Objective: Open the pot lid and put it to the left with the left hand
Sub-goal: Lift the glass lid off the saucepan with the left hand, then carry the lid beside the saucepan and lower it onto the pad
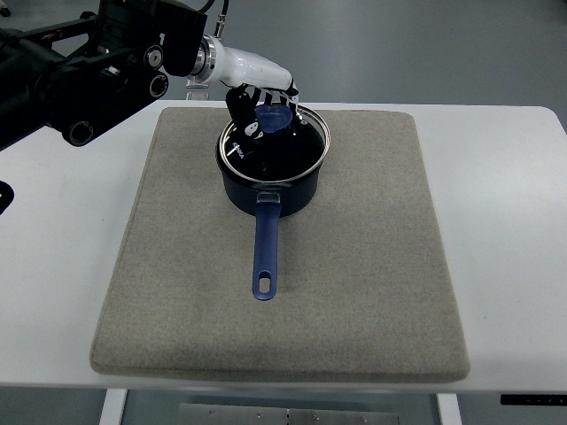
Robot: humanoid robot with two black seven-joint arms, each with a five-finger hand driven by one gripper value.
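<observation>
Top view shows me the saucepan (270, 181), its blue handle (265, 252) running back toward me, on the grey mat (372, 266); beyond it the glass lid (288, 150) sits tilted on the rim, my left hand (261, 104) curled around its blue knob (273, 119) from the far-left side.

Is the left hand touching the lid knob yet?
Touching. The top view shows the left hand's dark fingers wrapped around the blue knob of the lid.

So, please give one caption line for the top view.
Left hand at the lid knob of a blue pot on a grey mat.
</observation>
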